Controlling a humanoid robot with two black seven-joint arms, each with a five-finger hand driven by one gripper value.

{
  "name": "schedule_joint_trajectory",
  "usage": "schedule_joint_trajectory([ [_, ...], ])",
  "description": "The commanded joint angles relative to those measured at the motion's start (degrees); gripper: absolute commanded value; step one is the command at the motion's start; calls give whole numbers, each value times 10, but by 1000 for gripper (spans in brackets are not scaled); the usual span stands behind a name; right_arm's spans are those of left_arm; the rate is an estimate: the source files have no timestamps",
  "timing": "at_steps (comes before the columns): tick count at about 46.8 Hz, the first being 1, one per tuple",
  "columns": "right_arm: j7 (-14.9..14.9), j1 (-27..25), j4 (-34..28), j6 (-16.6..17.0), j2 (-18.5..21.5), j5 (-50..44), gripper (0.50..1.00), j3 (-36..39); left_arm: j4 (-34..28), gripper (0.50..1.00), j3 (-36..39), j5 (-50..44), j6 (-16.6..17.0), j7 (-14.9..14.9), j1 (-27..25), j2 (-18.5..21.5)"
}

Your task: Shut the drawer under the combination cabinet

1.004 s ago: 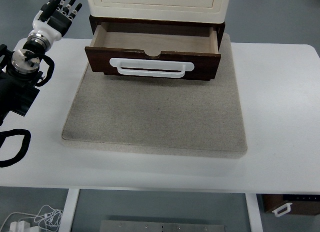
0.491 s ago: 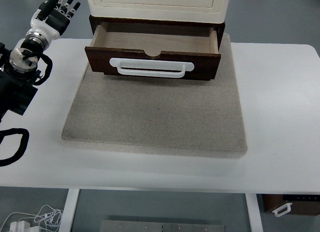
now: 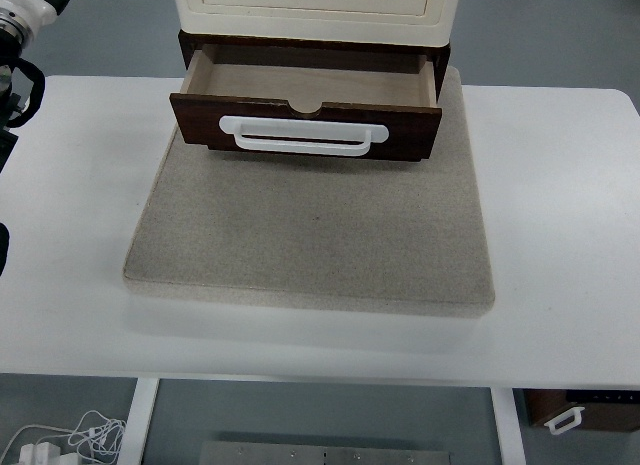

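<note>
Drawer (image 3: 308, 103) pulled out, dark brown wood, at far centre of white table (image 3: 560, 215), under cream cabinet (image 3: 315, 10).

Drawer front faces the near edge and carries a long white handle (image 3: 305, 135) set across it; inside is bare pale wood, with a small half-round notch at the middle of the front's top edge. Cabinet sits directly on top of the drawer's dark housing, its upper part cut off by the picture's top. Both stand at the far end of a grey-beige mat (image 3: 310, 235) lying flat on the table, drawer front overhanging the mat. Left arm (image 3: 15, 45) shows only at the top-left corner: a white wrist section and black cable loop, well apart from the drawer. Hand itself is out of the picture, so finger state cannot be told. Right arm not seen. Below the table, cables at lower left.
</note>
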Motion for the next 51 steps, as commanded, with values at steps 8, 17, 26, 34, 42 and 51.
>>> schedule_joint_trajectory([
  [8,0,0,0,0,0,0,952,0,-62,996,1,19,1,0,-22,42],
  [17,0,0,0,0,0,0,952,0,-132,996,1,38,0,0,-29,90],
  [26,0,0,-1,0,0,0,952,0,-245,996,1,73,5,1,-30,140],
  [34,0,0,0,0,0,0,952,0,-316,996,1,113,9,1,-43,157],
  [42,0,0,0,0,0,0,952,0,-377,996,6,141,11,2,-51,163],
  [51,0,0,0,0,0,0,952,0,-447,996,29,162,14,4,-64,164],
])
